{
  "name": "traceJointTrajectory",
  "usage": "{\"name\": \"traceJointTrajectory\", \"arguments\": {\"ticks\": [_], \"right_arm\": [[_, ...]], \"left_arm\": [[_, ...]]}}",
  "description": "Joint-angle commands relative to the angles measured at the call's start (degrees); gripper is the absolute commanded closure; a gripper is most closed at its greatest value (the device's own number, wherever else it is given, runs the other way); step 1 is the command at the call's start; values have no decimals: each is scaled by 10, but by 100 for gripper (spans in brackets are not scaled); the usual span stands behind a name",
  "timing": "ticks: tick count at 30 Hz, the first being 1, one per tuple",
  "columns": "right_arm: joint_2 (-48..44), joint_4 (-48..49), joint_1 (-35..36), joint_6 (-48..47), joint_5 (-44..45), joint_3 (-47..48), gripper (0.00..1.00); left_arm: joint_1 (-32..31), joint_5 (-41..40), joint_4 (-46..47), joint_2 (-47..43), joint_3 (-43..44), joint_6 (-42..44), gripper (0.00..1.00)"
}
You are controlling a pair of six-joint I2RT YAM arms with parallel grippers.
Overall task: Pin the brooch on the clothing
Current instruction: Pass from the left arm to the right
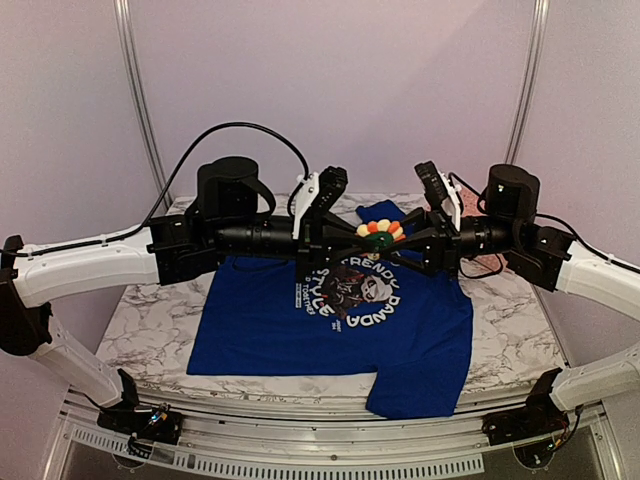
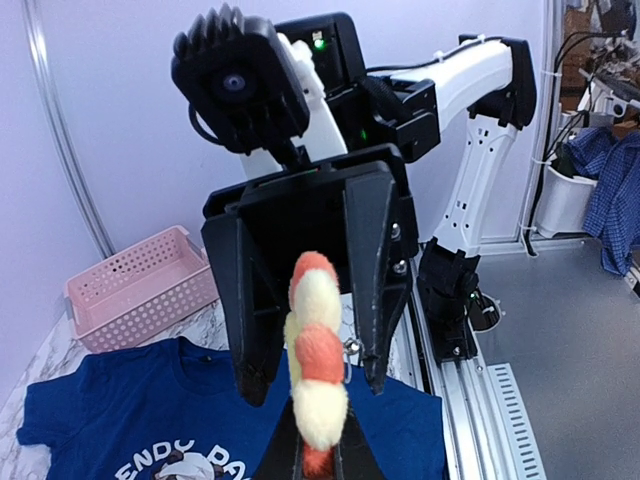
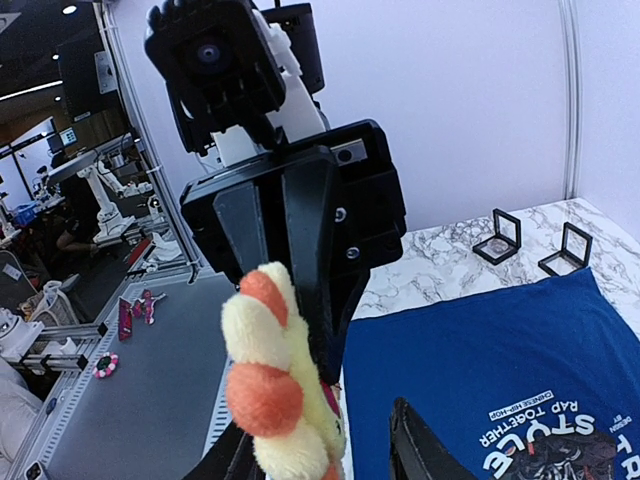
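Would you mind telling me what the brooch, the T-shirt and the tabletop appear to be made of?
The brooch has soft, fuzzy petals, probably felt or plush, with a matte look and fluffy edges. The T-shirt is soft matte fabric, perhaps cotton; it lies limp with folds and wrinkles. The tabletop is white with grey veins like marble. I cannot tell whether it is real stone or printed laminate.

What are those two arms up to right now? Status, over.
Left gripper shut on the brooch, in mid-air. Right gripper open, jaws either side of it. Shirt spread below, not yet pinned; nothing seen lying on it.
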Motion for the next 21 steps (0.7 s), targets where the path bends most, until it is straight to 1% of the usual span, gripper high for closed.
{"name": "traceJointTrajectory", "arguments": {"ticks": [1,5,10,14,16,19,20,21], "right_arm": [[17,33,-2,20,-37,13,63],[21,58,0,31,-47,12,74],[27,66,2,37,-52,12,83],[32,54,2,40,-52,19,96],[35,44,2,37,-48,21,100],[36,26,-2,39,-6,22,100],[36,16,-5,41,13,21,100],[37,10,-15,49,34,18,100]], "left_arm": [[-5,0,4,-5,-7,-23,100],[-5,2,7,-3,-8,-29,100],[-5,3,9,-1,-7,-33,100],[-4,3,13,-1,-8,-36,100],[-4,2,14,0,-9,-38,100],[-4,-8,13,0,-13,-41,100],[-3,-19,12,-2,-16,-41,96],[-2,-33,13,-3,-20,-39,79]]}}
